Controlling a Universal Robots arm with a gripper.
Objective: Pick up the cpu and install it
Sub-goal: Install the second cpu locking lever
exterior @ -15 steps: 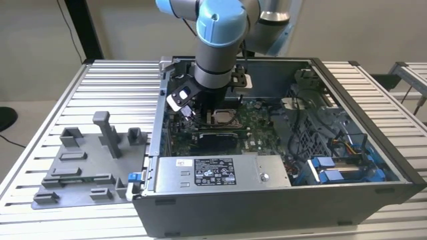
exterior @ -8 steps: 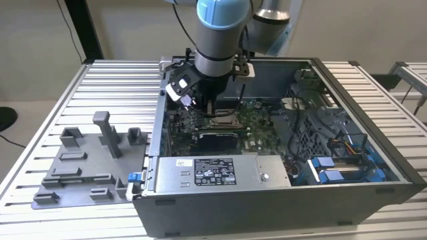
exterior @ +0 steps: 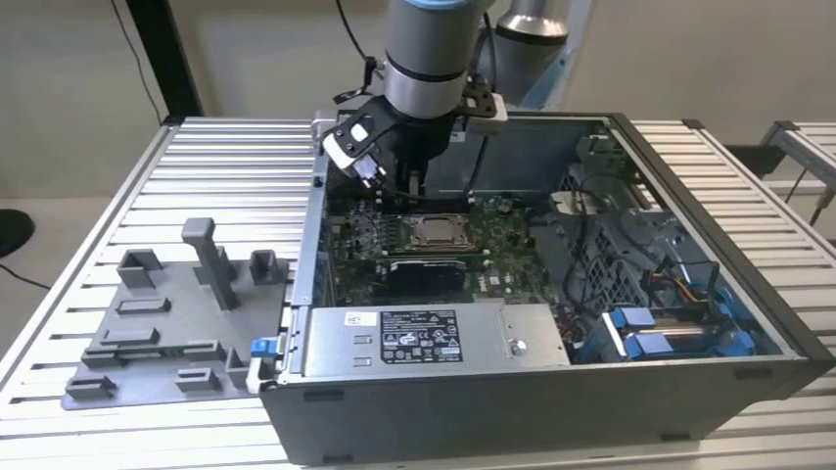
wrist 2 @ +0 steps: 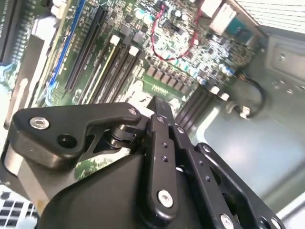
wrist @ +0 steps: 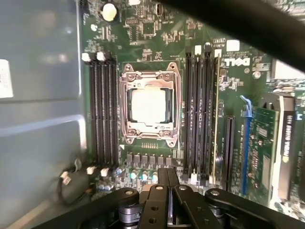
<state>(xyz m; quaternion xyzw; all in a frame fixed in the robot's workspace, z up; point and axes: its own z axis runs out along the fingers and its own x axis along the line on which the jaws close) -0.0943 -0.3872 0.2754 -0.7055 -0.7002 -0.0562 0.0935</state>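
From my remote station, I see the gripper (wrist: 167,179) hanging inside the open computer case (exterior: 731,377), its fingers (wrist: 163,175) pressed together with nothing between them. Just beyond them in the first wrist view, the cpu (wrist: 148,106) lies flat in the metal-framed socket (wrist: 149,138) on the motherboard (wrist: 143,28), flanked by black memory slots (wrist: 101,114). In the exterior view the cpu (exterior: 436,231) sits below the arm (exterior: 425,59), behind the grey power supply (exterior: 432,338). The case rests on a slatted bench (exterior: 196,157) beside a grey fixture tray (exterior: 144,333).
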